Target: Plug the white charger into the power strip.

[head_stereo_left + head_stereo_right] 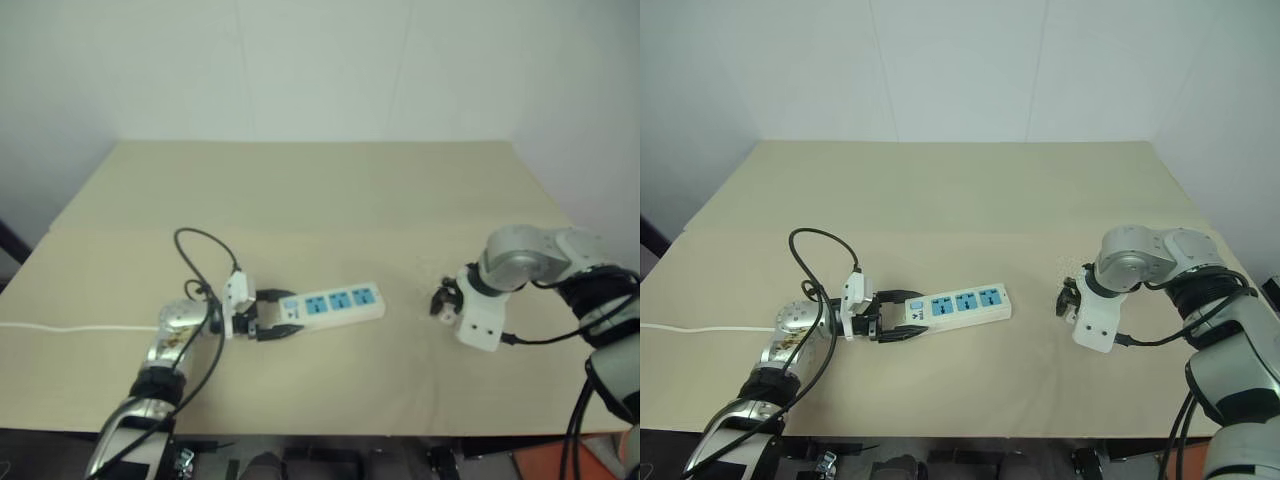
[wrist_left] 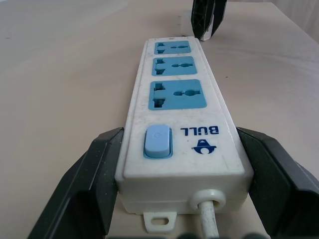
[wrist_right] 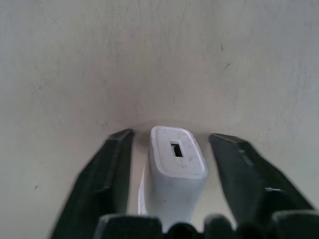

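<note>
Table [image 1: 970, 200]: a plain beige top was seen, with the task's things laid on its near half.

Cord [image 1: 700, 327]: a thin white cord was seen running along the table from its left edge toward the left arm.

Left gripper [image 1: 902, 318]: it was held level, pointing to the right. Its black fingers [image 2: 94, 174] were set on either side of the switch end of the power strip. In the left wrist view both were seen against the strip's side walls, so the strip was gripped.

Power strip [image 1: 962, 304]: it lay flat on the table, near the middle from side to side. Its three blue socket faces were turned upward. Its switch end was toward the left gripper, and its far end pointed right.

Right gripper [image 1: 1068, 300]: it was pointed steeply down at the table, well apart from the strip's far end. In the right wrist view its fingers [image 3: 112, 164] stood on either side of the charger with a narrow gap on each side. No grip could be confirmed.

White charger [image 3: 175, 172]: it stood between the right gripper's fingers, its slotted end facing the wrist camera. It was well to the right of the power strip.
</note>
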